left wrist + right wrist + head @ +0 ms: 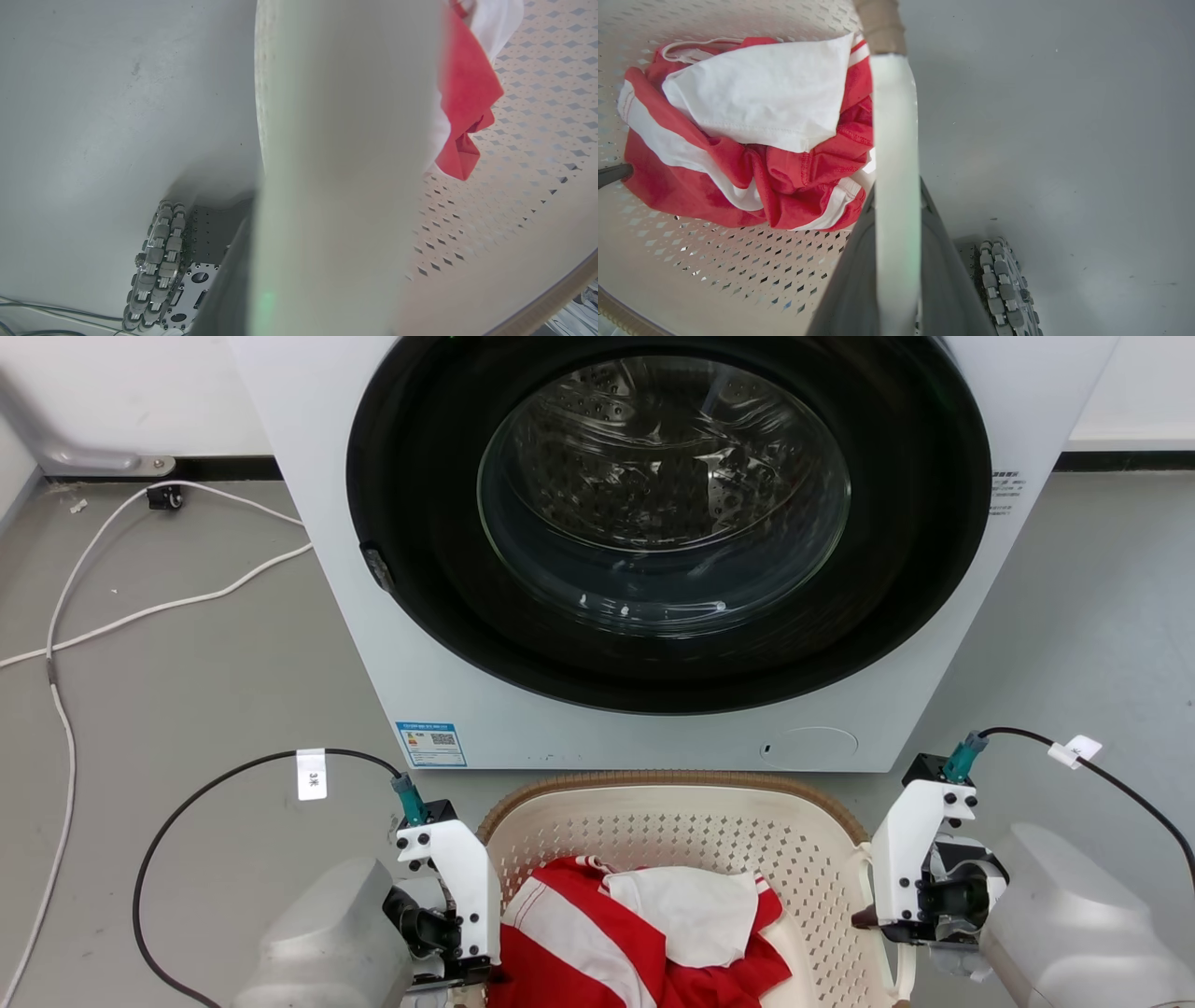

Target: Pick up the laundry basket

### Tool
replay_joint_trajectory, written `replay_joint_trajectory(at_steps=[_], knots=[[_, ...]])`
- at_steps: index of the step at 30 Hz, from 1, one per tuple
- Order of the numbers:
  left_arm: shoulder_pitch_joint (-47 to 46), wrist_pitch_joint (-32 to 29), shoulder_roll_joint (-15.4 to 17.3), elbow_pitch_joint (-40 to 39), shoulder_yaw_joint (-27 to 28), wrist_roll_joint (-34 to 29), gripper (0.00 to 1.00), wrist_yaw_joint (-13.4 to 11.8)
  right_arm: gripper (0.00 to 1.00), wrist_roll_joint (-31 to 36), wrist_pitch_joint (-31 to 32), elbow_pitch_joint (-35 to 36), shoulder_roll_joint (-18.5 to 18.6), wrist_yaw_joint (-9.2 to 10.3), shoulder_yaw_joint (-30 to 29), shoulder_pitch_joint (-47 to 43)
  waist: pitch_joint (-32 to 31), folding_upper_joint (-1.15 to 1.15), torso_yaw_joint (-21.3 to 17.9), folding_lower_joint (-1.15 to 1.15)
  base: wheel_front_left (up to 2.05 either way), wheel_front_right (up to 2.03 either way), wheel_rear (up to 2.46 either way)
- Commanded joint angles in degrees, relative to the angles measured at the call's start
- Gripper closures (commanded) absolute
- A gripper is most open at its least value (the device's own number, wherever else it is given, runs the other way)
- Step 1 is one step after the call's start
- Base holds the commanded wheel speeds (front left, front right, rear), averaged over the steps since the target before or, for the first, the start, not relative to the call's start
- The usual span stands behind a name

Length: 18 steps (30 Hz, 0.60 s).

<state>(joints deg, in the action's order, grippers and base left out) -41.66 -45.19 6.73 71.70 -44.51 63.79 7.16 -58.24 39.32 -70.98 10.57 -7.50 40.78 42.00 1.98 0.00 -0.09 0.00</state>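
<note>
The laundry basket (812, 859) lies between the two end effectors, with red-and-white clothes (579, 943) inside. The right end effector (896, 205) has both dark fingers pressed against the sides of the basket's white loop handle (895, 116). The left end effector (453, 943) is at the other handle (345, 186), which is blurred, and I cannot tell how far open it is. The washer (420, 644) stands beyond both.

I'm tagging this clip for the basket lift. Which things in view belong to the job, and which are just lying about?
Job: cream perforated plastic laundry basket with brown woven-look rim; left gripper; right gripper.
Lying about: white front-loading washer; loose white cable; red-and-white striped garment and white cloth inside the basket.
</note>
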Motion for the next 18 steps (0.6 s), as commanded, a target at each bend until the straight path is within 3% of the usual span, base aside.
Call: replay_joint_trajectory(at_steps=[1, 18], knots=[[-0.78, 0.14, 0.25, -0.21, 0.1, 0.67, 1.0, 0.57, 1.0, -0.42, 0.03, -0.3, 0.12, 0.02, 0.03, 0.68, 0.04, 0.0, 0.04, 0.0, 0.0, 0.0, 0.0], [-0.81, 0.5, 0.2, -0.23, -0.33, 1.17, 1.0, 0.57, 1.0, -1.18, 0.51, -0.72, -0.26, 0.01, 0.11, 0.63, 0.2, 0.0, -0.07, 0.0, 0.0, 0.0, 0.0]])
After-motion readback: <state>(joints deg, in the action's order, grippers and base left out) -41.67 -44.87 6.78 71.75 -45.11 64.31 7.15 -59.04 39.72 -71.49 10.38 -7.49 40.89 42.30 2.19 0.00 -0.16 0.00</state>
